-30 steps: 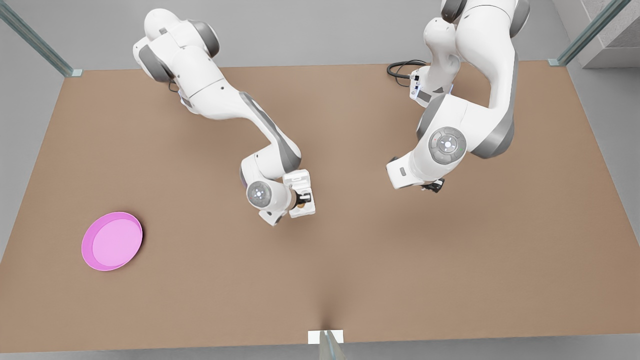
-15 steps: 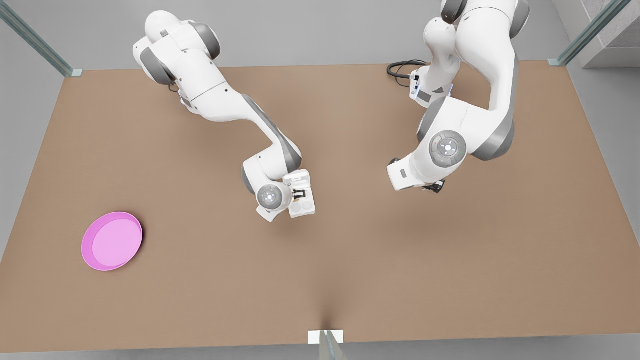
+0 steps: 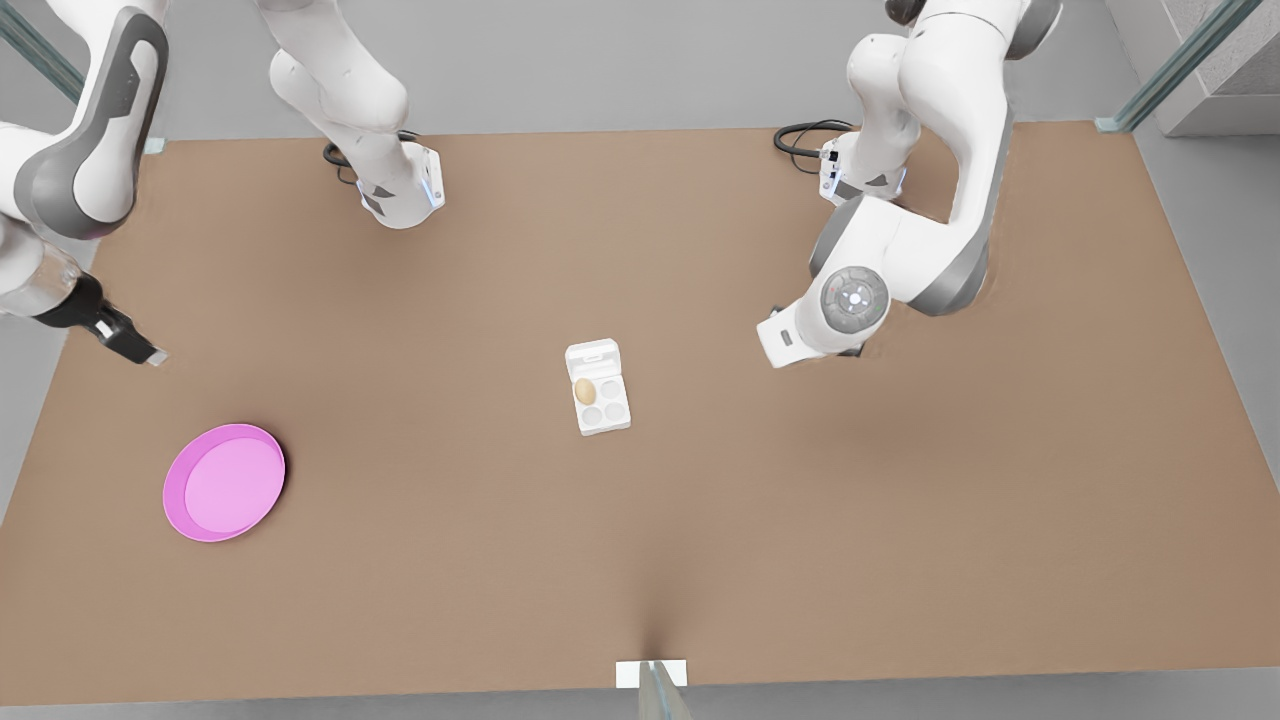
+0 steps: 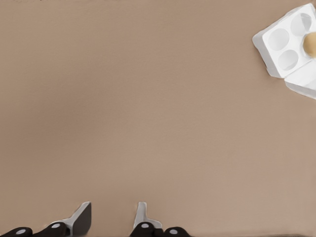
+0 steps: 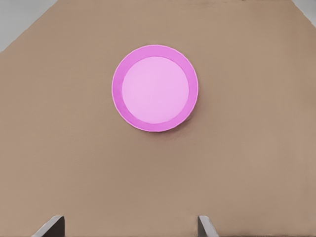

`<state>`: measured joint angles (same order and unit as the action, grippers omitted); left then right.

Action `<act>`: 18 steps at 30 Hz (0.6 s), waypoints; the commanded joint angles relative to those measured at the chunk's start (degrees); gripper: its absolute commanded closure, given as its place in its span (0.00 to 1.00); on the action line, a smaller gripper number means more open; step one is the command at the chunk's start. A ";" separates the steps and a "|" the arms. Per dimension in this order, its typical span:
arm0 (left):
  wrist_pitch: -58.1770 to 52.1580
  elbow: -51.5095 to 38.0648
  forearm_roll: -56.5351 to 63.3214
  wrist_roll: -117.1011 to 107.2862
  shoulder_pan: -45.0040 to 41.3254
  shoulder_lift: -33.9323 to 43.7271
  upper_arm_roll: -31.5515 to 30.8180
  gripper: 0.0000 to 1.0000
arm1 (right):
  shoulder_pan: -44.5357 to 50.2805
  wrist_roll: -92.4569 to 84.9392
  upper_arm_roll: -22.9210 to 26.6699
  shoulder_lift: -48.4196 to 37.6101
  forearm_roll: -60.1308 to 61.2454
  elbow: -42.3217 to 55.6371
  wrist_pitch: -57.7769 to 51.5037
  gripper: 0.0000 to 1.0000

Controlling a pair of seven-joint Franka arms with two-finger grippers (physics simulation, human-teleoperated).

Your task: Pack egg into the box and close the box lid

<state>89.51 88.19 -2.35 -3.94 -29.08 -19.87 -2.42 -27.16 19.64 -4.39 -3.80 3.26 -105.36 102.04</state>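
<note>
Brown table (image 3: 700, 520) carries box (image 3: 603, 403) with egg (image 3: 585, 391); left pincer (image 4: 112, 217) and right pincer (image 5: 131, 224), tips cropped, gape empty

The small white box (image 3: 602, 402) sits flat near the middle of the counter (image 3: 700, 520), four round cups showing. The tan egg (image 3: 585, 391) rests in the cup beside the hinge. The box lid (image 3: 592, 355) lies open.
</note>
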 commanded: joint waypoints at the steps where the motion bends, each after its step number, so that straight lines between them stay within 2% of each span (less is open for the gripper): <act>1: 2.16 -4.07 -6.07 -34.64 -5.46 -4.65 -0.21 0.79 | 16.00 -14.72 0.00 0.54 -0.53 0.94 -4.13 0.00; 2: 3.74 -3.90 -9.33 -34.91 -8.36 -6.76 -0.21 0.79 | 15.74 -14.98 -0.09 3.36 -0.53 5.95 -4.92 0.00; 3: 12.00 -3.73 -9.33 -41.49 -11.35 -9.04 -0.21 0.79 | 15.56 -14.72 0.00 3.45 -0.53 6.74 -6.77 0.00; 5: 14.03 -4.25 -11.71 -57.22 -14.52 -11.51 -0.21 0.79 | 19.69 -13.84 0.18 11.09 -0.88 15.79 -11.07 0.00; 6: 14.03 -4.25 -12.50 -63.82 -16.80 -11.51 -0.21 0.79 | 21.97 -13.75 2.72 14.70 -0.97 20.36 -14.32 0.00; 9: 14.81 -4.25 -12.85 -67.87 -18.21 -11.60 -0.30 0.79 | 22.77 -13.93 3.43 16.90 -0.88 20.37 -13.71 0.00; 12: 31.42 -3.73 -12.24 -66.90 -21.11 -12.47 -0.92 0.79 | 22.33 -13.93 3.08 17.07 -0.88 20.46 -13.53 0.00; 14: 37.75 -3.73 -12.06 -66.90 -23.13 -14.49 -0.83 0.79 | 22.24 -13.93 2.99 17.07 -0.80 20.54 -13.44 0.00; 18: 37.84 -3.99 -12.06 -67.52 -23.13 -17.13 -0.48 0.79 | 22.24 -20.61 1.41 16.90 -0.80 20.63 -9.84 0.00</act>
<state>119.62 84.23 -14.36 -43.80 -52.31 -36.71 -2.94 -5.11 9.97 -3.07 13.12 2.42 -84.79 90.99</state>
